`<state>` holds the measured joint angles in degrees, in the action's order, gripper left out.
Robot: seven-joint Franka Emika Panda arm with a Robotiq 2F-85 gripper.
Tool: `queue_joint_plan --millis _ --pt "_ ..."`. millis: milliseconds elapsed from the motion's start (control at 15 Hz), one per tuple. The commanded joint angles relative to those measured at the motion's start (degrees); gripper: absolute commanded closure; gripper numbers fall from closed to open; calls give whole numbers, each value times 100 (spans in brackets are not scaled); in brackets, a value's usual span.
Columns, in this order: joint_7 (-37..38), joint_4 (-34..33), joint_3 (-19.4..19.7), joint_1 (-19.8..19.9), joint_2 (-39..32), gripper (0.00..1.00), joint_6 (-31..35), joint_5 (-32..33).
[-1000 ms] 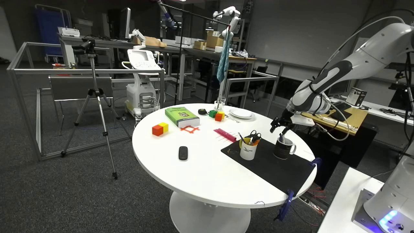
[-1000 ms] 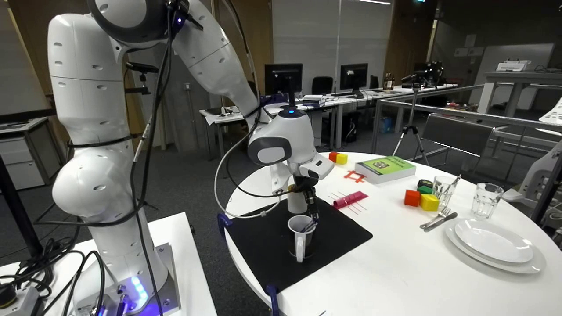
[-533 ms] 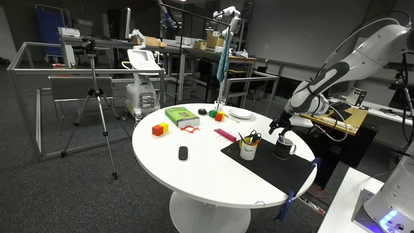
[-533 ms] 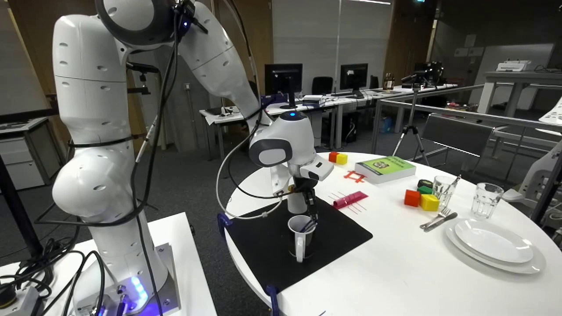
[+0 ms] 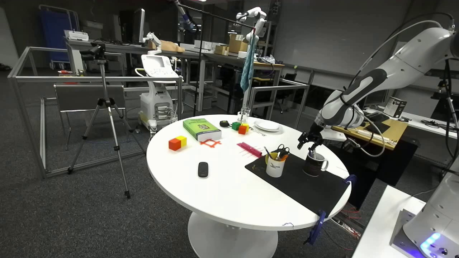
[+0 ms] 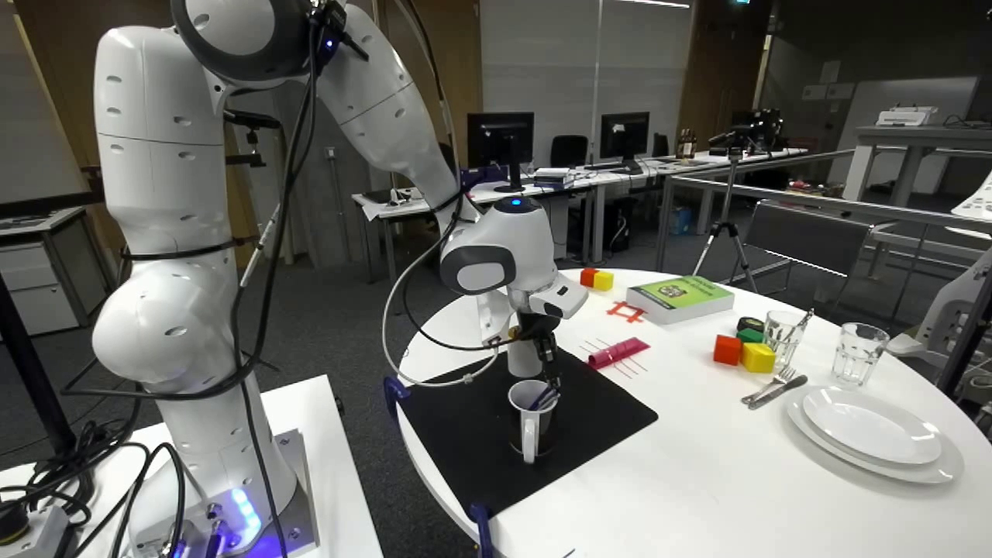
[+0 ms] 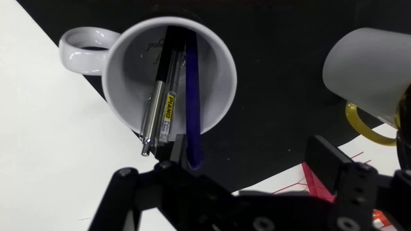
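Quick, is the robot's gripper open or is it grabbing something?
Gripper: open, jaws spread wide, holding nothing; one side is close to the blue pen in the mug.

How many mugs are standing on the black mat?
2. A white-handled dark mug holding pens stands below the gripper; a yellow-handled white mug stands toward the wrist view's right edge. No other mug seems hidden on the mat.

Glossy white-lined round ceramic-looking mug (image 7: 220, 77), slim shiny silver-and-black metal pen (image 7: 156, 99), slim smooth dark-blue plastic pen (image 7: 192, 93), matt black rectangular mat (image 7: 276, 83), 2 glossy white round plates (image 6: 872, 426)
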<state>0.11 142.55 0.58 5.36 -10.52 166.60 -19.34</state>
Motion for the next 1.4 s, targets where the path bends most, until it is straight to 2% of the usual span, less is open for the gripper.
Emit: queue_joint_plan --millis 0,67,133,200,733,800,1133,1200,1267,1333 --pt "-185 -101 -10 60 -149 1 121 10" --pt "-179 -111 0 58 -177 8 117 31" --pt "-182 -122 2 62 -201 26 113 35" --pt "-182 -129 6 63 -218 31 118 39" --pt "-66 -128 46 71 -120 94 108 230" --pt "-11 -121 98 52 -84 98 86 323" --pt "368 -80 556 -136 -53 100 45 1288" --pt "516 -69 706 -200 -51 95 -12 1603" --pt "715 -71 869 -282 -50 73 -49 1947" --pt "904 -75 1022 -365 -27 70 -155 2272"
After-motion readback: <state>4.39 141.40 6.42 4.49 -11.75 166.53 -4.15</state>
